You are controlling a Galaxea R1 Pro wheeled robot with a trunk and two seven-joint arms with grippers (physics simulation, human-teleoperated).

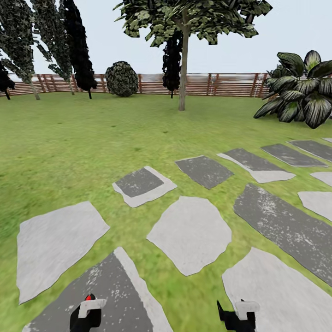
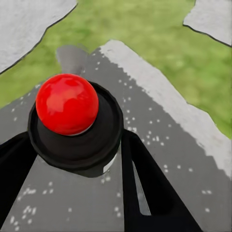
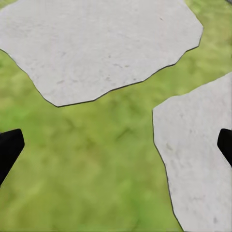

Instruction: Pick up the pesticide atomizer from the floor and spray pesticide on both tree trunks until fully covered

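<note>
Head view: The robot stood on a stepping-stone path (image 1: 189, 233) crossing the lawn (image 1: 69, 143) of the fenced garden. Beyond the path, a tree (image 1: 183, 69) with a straight grey-tan trunk rose in front of the wooden fence (image 1: 221, 84). A broad-leaved plant (image 1: 299, 90) sat to the right of that tree, and dark slim trees stood far to its left. Both grippers peeked in nearest the robot, the left gripper (image 1: 86, 313) carrying something red-tipped, the right gripper (image 1: 237, 316) beside it.

Left wrist view: The left gripper (image 2: 77, 159) was closed around the pesticide atomizer (image 2: 72, 121), a black-collared body with a glossy red ball on top, held above a dark speckled slab (image 2: 169, 145) of the path.

Right wrist view: The right gripper (image 3: 116, 145) was spread wide and empty, its dark fingertips (image 3: 9, 147) far apart over grass and pale stones (image 3: 96, 43).

Step in hand: Judged to be carrying the atomizer toward the tree.

Doing it well: No white mist showed and the trunk looked unsprayed. The robot should probably drive near the tree, keep the grip firm, and aim the nozzle squarely at the trunk.
</note>
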